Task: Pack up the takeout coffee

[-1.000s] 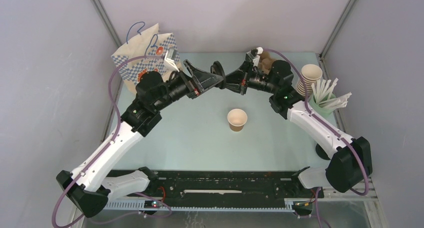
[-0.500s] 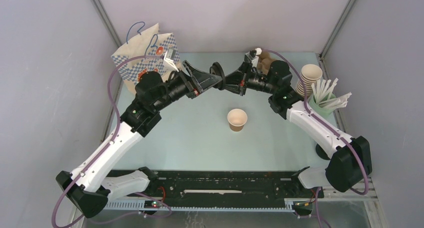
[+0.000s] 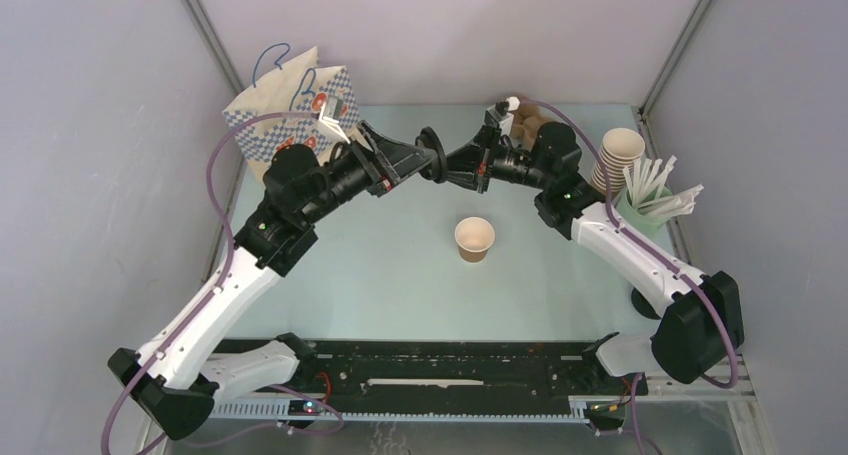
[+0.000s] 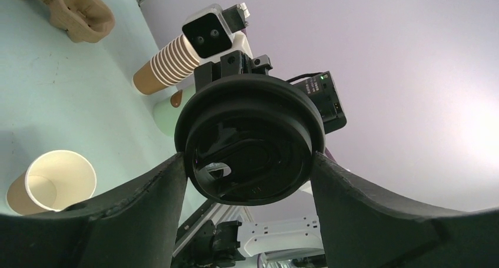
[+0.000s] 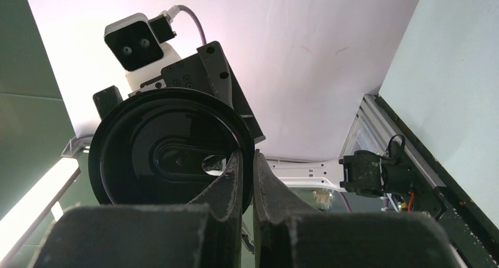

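Note:
A round black lid [image 3: 432, 153] hangs on edge in the air above the far middle of the table, between both grippers. My right gripper [image 3: 442, 163] is shut on its rim; in the right wrist view the two fingers [image 5: 232, 179] pinch the edge of the lid [image 5: 165, 156]. My left gripper [image 3: 424, 156] comes from the left, and its wide jaws touch the lid [image 4: 250, 141] on both sides. A lidless brown paper cup [image 3: 474, 238], white inside, stands upright on the table below them and also shows in the left wrist view [image 4: 52, 181].
A patterned paper bag [image 3: 290, 110] stands at the far left. A brown cardboard carrier [image 3: 530, 125] lies at the back. A stack of lidless brown cups [image 3: 620, 155] and a green holder of wrapped sticks [image 3: 655, 200] stand at the right edge.
The left jaws have narrowed from wide open until they touch the lid. Both grippers and the lid have shifted slightly left. The cup has not moved.

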`<state>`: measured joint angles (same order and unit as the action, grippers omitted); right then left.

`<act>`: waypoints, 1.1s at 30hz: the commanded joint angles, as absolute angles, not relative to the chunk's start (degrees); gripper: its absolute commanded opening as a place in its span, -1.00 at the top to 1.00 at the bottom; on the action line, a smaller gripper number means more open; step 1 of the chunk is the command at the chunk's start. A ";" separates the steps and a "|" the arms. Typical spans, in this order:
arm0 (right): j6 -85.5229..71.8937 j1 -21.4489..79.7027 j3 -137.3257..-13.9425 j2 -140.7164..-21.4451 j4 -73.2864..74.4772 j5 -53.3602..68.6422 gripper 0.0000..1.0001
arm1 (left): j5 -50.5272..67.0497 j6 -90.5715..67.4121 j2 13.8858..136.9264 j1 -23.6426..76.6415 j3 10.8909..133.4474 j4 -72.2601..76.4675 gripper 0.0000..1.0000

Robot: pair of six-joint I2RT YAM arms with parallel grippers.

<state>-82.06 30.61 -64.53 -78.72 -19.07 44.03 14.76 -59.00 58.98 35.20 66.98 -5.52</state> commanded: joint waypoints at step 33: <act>-20.32 3.95 -75.45 -49.45 68.19 21.24 -0.55 | -11.16 -26.23 110.72 55.53 122.35 -66.77 -0.34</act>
